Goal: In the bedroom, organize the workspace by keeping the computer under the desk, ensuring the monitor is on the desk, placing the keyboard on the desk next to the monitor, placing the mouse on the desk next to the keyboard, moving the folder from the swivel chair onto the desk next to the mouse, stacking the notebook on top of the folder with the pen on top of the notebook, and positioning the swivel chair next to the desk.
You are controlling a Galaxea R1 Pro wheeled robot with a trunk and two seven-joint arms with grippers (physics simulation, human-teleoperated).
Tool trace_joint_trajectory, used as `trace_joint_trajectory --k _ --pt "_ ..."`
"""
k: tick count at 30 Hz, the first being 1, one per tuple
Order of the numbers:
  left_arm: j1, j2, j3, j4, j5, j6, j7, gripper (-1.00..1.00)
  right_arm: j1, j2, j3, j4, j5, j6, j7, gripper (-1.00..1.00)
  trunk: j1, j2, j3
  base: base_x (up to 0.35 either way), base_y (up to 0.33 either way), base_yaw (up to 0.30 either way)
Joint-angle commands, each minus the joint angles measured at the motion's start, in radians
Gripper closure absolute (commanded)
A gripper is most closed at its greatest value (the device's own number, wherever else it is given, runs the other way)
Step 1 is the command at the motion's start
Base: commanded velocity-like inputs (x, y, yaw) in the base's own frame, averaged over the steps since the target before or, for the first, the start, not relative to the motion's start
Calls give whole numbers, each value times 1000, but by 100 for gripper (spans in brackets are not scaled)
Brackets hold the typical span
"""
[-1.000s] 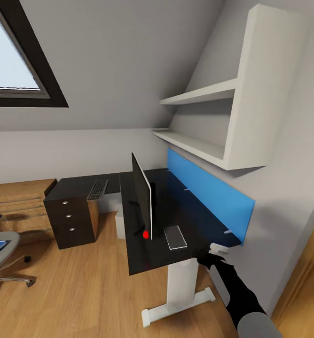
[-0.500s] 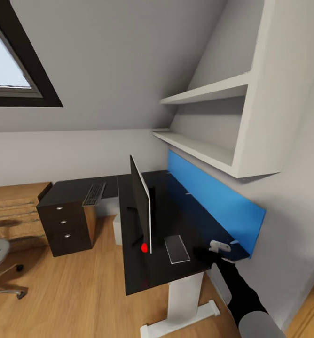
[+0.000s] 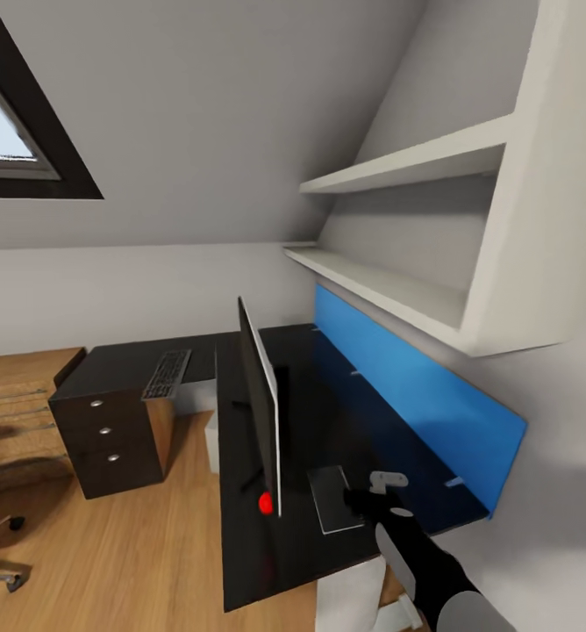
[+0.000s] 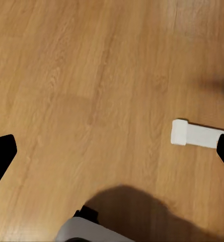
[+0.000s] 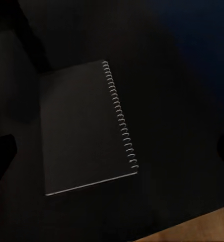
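The right gripper (image 3: 372, 502) hovers over the notebook (image 5: 84, 128) (fingers spread); it should descend squarely, keeping clear of the monitor (image 3: 260, 405).

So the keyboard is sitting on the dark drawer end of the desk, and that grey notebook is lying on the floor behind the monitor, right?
Not quite. The keyboard does sit on the drawer end of the desk, but the grey notebook lies flat on the black desktop behind the monitor, not on the floor. The head view shows this, with the right gripper beside it.
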Motion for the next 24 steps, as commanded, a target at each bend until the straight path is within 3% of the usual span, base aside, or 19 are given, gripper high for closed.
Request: trace_joint_trajectory --k 1,11,14,16,17,18,24 --pt "0 1 6 0 7 -4 5 -100 -1 -1 7 10 -8 -1 -9 -100 1 -1 0 327 0 0" --pt "0 11 56 -2 13 -4 3 -100 -24 1 8 135 61 -81 -13 -100 1 -1 0 327 0 0" --pt "0 16 74 -3 14 -4 3 -100 -26 1 8 143 65 -84 -13 -100 1 -1 0 326 0 0" --pt "0 21 115 -4 15 -3 3 -100 -27 2 8 148 67 -86 -13 -100 1 -1 0 316 0 0" --pt "0 24 153 -4 14 -2 0 -100 -27 3 8 151 67 -87 -13 -100 1 -1 0 305 0 0" --pt "0 24 164 -4 14 -2 -8 -100 -27 2 8 152 68 -87 -13 -100 1 -1 0 308 0 0" --pt "0 25 182 -5 14 1 -38 -100 -27 2 9 153 68 -87 -13 -100 1 -1 0 308 0 0"
